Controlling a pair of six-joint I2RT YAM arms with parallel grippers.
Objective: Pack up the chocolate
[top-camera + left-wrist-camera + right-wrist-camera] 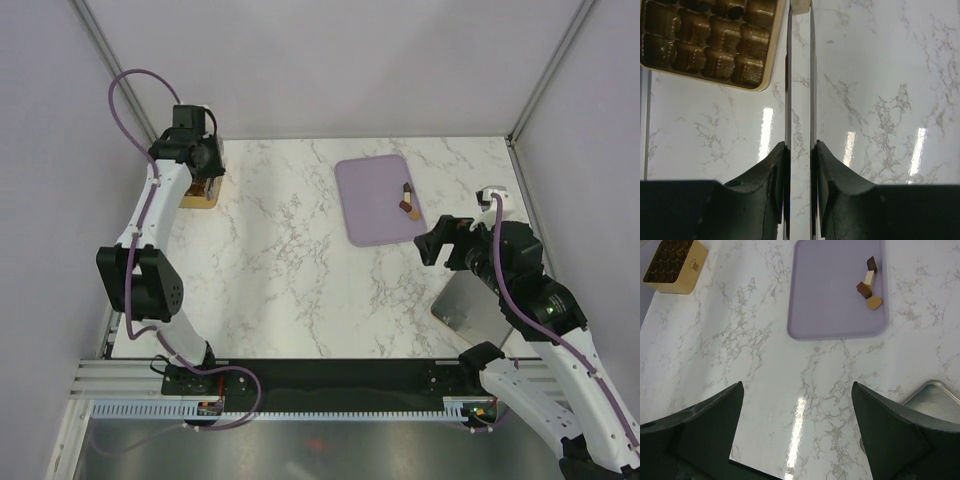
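Note:
Several tiny chocolate pieces point(869, 276), dark brown, cream and tan, lie at the far right of the flat lilac tray point(830, 295); the top view shows these chocolate pieces point(408, 200) on that tray point(365, 195). The golden-brown compartmented box point(705, 45) sits at the table's far left point(200, 197). My left gripper point(800, 3) hangs just right of the box, its long thin blades nearly together on a small cream chocolate piece point(800, 7) at their tips. Near the tray's front right corner, my right gripper point(797, 390) stands wide open with nothing in it.
A shiny metal sheet point(475, 305) lies at the table's right front, under my right arm, and its corner point(935, 395) shows in the right wrist view. Grey walls and frame posts close in the table at the back and sides.

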